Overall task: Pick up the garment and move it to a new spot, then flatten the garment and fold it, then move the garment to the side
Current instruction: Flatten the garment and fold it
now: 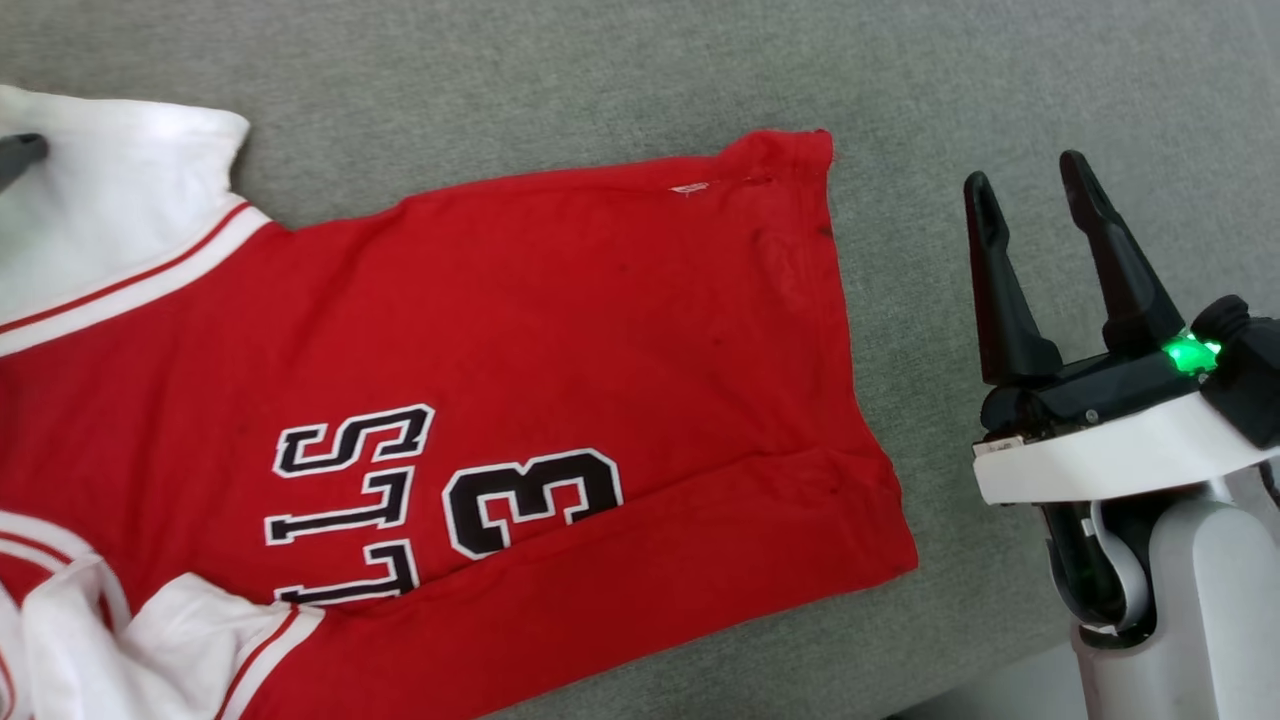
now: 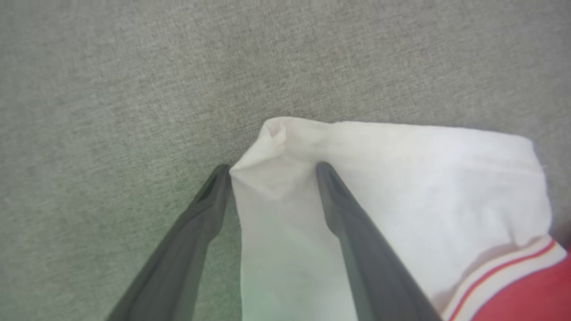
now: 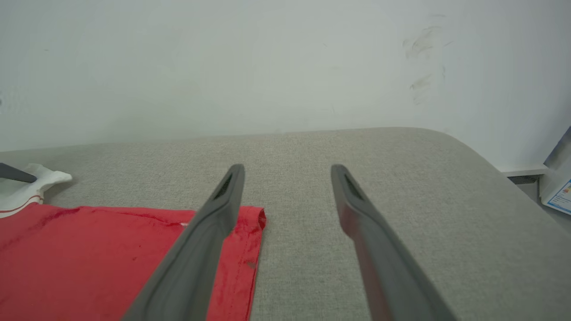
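Observation:
The garment [image 1: 560, 330], a red jersey with white sleeves and black letters and a "3", lies on the grey cushioned surface [image 1: 600, 60] with its near side folded over, its hem toward the right. My left gripper [image 2: 272, 167] is open over the far white sleeve [image 2: 401, 178]: one finger rests on the sleeve, the other on the grey fabric just off the sleeve's edge. One of its fingertips [image 1: 20, 150] pokes in at the left edge of the head view. My right gripper [image 1: 1025, 170] is open and holds nothing, a short way right of the hem. In the right wrist view the right gripper [image 3: 287, 168] hovers beside the garment's red hem corner [image 3: 250, 223].
The grey surface [image 3: 401, 178] ends in a rounded corner at the right, with a white wall [image 3: 267, 67] behind it. A printed paper or box [image 3: 557, 196] sits past that corner. A strip of pale floor [image 1: 1000, 690] shows at the near edge.

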Tool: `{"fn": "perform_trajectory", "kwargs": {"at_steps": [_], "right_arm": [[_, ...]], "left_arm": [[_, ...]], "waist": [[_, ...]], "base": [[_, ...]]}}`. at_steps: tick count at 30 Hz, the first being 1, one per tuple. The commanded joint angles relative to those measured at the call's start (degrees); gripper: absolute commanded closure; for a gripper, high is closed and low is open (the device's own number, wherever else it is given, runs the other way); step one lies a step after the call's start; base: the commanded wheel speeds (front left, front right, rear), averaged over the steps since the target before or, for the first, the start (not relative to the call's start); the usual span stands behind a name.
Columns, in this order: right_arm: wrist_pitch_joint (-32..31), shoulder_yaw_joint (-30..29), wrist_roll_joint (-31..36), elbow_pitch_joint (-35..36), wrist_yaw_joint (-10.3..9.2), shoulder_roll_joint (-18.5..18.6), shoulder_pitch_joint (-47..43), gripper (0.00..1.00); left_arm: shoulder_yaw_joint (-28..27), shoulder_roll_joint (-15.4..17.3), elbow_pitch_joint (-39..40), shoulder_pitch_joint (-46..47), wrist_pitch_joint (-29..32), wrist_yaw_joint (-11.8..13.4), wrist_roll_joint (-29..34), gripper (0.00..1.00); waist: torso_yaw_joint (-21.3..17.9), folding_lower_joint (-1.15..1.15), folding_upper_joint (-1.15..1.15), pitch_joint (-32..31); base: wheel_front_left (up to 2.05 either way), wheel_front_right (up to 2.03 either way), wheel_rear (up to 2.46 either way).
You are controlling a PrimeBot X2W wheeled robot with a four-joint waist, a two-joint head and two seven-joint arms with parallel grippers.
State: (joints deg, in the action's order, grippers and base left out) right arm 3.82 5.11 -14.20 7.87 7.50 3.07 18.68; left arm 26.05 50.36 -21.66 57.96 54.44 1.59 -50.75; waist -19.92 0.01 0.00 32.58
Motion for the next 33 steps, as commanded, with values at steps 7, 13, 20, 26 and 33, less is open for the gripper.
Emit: {"fn": "perform_trajectory", "kwargs": {"at_steps": [7,13,20,26,33], "right_arm": [[0.4,0.5,-1.3,-1.1,-0.02,-0.3,1.1,0.0],[-1.1,0.1,-1.9,-1.9,-0.02,-0.3,1.4,0.0],[-10.1,-1.5,-7.1,-8.1,-0.02,3.6,4.3,0.0],[-23.0,-1.9,-10.7,-17.6,-0.02,7.4,9.7,0.0],[-36.3,0.3,-12.7,-25.3,-0.02,10.3,17.7,0.0]], "left_arm": [[1.7,-2.1,-3.9,-4.6,5.8,2.0,-3.3,1.0],[1.1,-4.6,-4.3,-6.0,1.8,1.9,-4.1,1.0],[-0.4,-7.2,-3.9,-2.4,-7.6,-0.9,-2.7,1.0],[0.9,-10.0,-2.2,-0.6,-11.5,-3.0,-1.1,1.0],[2.1,-11.9,1.7,1.5,-14.1,-3.8,0.8,1.0]], "waist": [[-1.5,-0.01,0.0,1.7],[-0.6,-0.01,0.0,0.1],[3.7,-0.01,0.0,-6.1],[8.0,-0.01,0.0,-8.4],[12.4,-0.01,0.0,-6.1]], "base": [[0.0,0.0,0.0],[0.0,0.0,0.0],[0.0,0.0,0.0],[0.0,0.0,0.0],[0.0,0.0,0.0]]}}
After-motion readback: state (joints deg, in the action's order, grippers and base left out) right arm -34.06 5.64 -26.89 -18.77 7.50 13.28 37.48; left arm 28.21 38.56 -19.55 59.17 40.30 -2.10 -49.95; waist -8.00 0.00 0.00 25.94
